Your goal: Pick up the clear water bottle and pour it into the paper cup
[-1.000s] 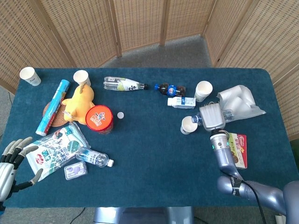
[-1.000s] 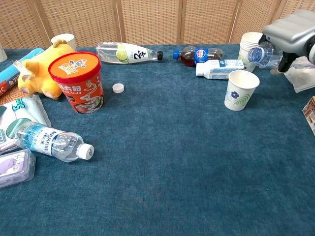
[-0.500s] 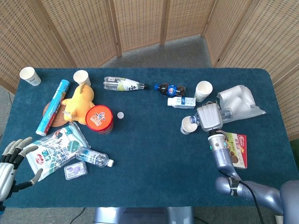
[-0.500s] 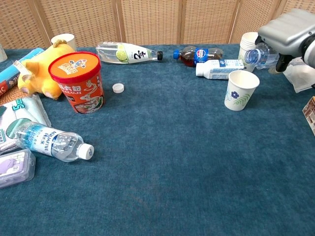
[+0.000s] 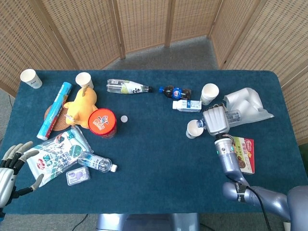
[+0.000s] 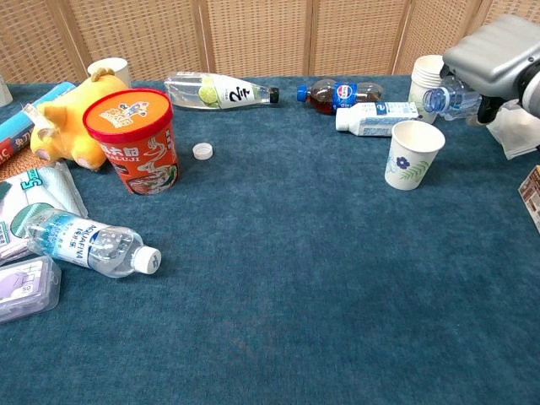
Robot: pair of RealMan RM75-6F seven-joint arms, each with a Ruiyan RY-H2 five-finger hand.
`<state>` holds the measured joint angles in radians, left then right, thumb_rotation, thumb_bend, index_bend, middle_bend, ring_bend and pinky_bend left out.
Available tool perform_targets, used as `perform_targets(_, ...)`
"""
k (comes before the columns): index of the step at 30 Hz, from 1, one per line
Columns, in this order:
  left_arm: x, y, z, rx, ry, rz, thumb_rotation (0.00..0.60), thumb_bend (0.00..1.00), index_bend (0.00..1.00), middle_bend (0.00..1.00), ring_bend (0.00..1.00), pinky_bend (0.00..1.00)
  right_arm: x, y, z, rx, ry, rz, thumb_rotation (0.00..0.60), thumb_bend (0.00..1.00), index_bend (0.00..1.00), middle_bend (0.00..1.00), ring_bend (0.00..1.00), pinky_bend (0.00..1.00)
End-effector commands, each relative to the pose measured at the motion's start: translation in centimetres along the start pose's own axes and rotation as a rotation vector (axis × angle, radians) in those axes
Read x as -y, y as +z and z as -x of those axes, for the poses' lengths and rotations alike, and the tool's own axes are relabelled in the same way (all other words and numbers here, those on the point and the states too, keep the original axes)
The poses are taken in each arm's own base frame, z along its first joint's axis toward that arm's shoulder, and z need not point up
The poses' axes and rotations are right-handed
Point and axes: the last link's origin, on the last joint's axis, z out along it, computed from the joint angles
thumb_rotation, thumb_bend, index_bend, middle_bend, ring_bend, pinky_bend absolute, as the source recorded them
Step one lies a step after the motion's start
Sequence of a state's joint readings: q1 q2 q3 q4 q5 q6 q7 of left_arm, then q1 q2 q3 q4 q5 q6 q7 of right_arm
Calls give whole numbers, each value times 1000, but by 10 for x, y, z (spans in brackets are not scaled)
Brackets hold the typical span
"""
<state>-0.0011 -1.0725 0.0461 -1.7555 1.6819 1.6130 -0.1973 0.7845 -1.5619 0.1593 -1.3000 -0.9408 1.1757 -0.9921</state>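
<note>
My right hand [image 5: 216, 120] [image 6: 498, 55] grips a clear water bottle [image 6: 449, 99] [image 5: 234, 115], held on its side above the table. Its open neck points left, just over the rim of a paper cup [image 6: 414, 153] [image 5: 194, 129] with a blue flower print. The bottle's white cap [image 6: 202, 151] [image 5: 124, 118] lies on the cloth near the middle. My left hand [image 5: 13, 166] hangs open off the table's front left corner, seen only in the head view.
Another water bottle [image 6: 91, 243] lies at front left beside a pack of tissues or wipes and a small plastic box. An orange noodle tub [image 6: 135, 141], a yellow plush [image 6: 69, 122], lying drink bottles [image 6: 221, 89] [image 6: 342, 91] [image 6: 375, 118], stacked cups [image 6: 429, 76] and a white bag [image 5: 245, 103] crowd the back.
The right hand with the bottle shifted slightly between frames, the neck staying over the cup's rim. The left hand has not moved.
</note>
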Motion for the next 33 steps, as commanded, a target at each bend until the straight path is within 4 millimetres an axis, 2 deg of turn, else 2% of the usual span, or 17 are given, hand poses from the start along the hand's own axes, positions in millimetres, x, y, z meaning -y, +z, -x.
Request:
perform_targets(1, 0, 0, 0, 0, 0, 1, 446, 385, 209, 119, 0, 0, 0, 0, 0, -2, -6, 2, 600, 312, 684, 698, 582, 616)
perform_targets(33, 1, 1, 2, 6, -4, -1, 448, 385, 209, 119, 0, 0, 0, 3, 3, -41, -127, 17, 600, 314, 692, 699, 589, 616)
